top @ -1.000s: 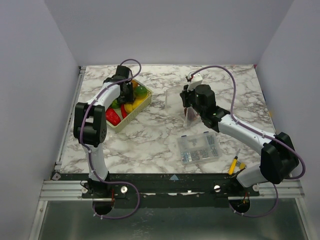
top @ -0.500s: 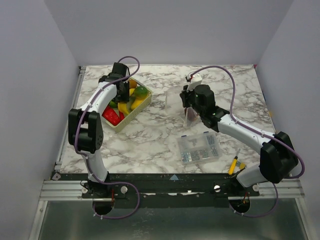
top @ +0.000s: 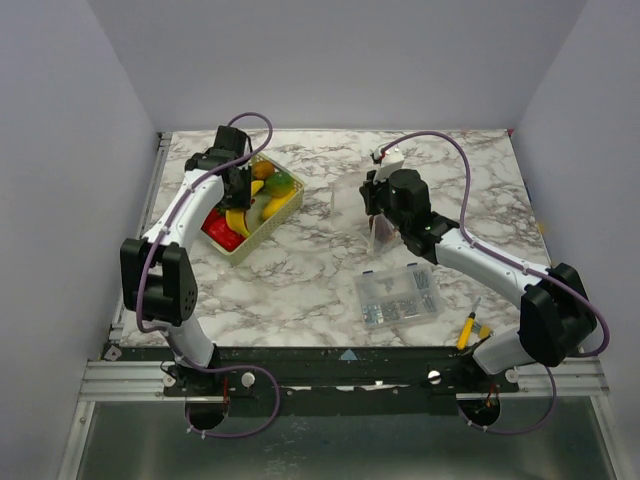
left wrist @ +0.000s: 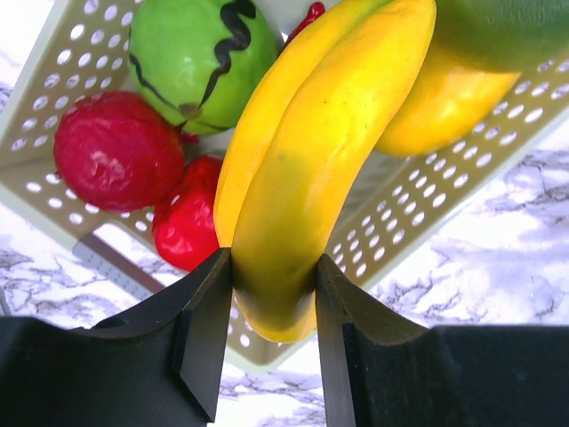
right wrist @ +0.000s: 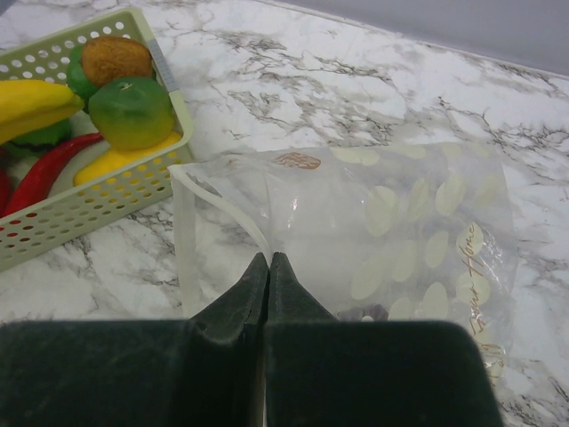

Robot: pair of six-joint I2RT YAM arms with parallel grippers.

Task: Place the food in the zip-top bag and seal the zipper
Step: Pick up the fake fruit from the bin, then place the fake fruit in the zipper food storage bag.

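A yellow banana (left wrist: 311,160) is clamped at its lower end by my left gripper (left wrist: 271,267), just above the pale lattice basket (top: 262,236). Below it in the basket lie a green striped fruit (left wrist: 200,53), a red strawberry (left wrist: 116,151), a red pepper (left wrist: 187,222) and a yellow fruit (left wrist: 444,107). My right gripper (right wrist: 268,258) is shut on the mouth edge of the zip-top bag (right wrist: 400,231), which hangs dotted and clear above the marble. The zipper (right wrist: 184,240) shows as a pale strip along the open mouth. A dark purplish piece (right wrist: 364,313) sits inside the bag.
A clear compartment box of metal parts (top: 397,295) stands near the front right. A yellow-handled tool (top: 467,330) lies by the right arm's base. Grey walls close in the table on three sides.
My left arm has swung its elbow out to the left, and its gripper has shifted left over the basket with the banana in it. The right arm and the bag have stayed put.
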